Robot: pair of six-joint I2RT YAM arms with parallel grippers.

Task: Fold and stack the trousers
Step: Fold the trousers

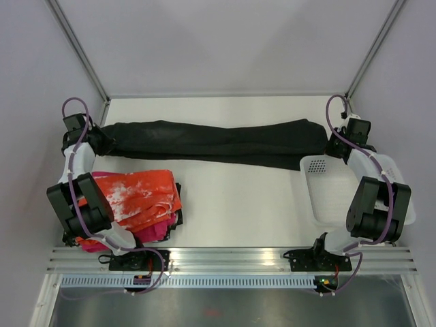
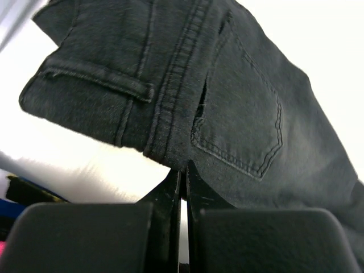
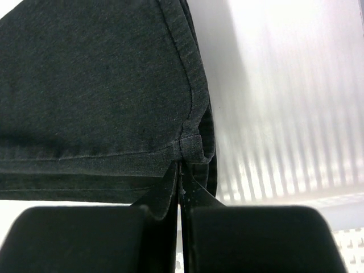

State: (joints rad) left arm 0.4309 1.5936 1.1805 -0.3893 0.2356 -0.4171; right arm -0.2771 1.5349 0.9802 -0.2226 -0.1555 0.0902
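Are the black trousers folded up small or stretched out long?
Stretched out long. The trousers reach across the table, the left gripper pinching the waist end and the right gripper pinching the hem end.

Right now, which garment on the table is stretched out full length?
The black trousers, spread across the far side. The orange-and-white garment and the magenta garment beneath it sit bunched by the left arm.

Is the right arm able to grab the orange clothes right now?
Probably not. The right gripper is shut on the trousers at the far right, while the orange garment lies at the near left, by the left arm.
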